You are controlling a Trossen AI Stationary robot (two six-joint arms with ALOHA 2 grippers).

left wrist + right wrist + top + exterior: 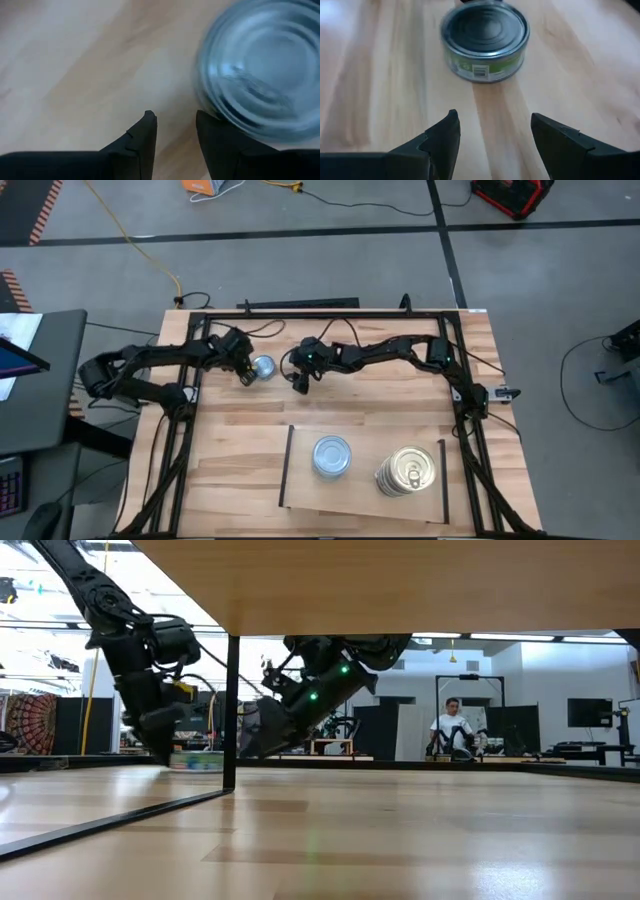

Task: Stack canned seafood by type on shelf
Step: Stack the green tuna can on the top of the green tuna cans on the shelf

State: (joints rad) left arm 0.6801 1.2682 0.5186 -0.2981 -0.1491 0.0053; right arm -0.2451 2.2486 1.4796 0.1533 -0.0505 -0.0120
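Where the pale shelf (300, 480) lies at the near edge of the surface (240, 410), it carries two stacks of tins: a silvery-blue-lidded stack (332, 456) near its middle and a gold-lidded stack (406, 471) toward the right strip. How many tins each stack holds cannot be counted from above. In the low view the shelf's underside fills the top of the frame and cuts off the right arm's upper part.

Farther back, a lone silvery tin (263, 367) rests on the surface between the two claws. The left claw (246, 376) sits just beside it; from its wrist camera the tin (260, 85) is blurred and cut off by the frame edge, lying off to one side of the narrowly parted fingers (145, 140). The right claw (300, 383) is near the tin's other side, fingers spread wide and empty, the green-labelled tin (485, 40) ahead of them. Beyond the surface, a person (452, 730) sits far back in the room.
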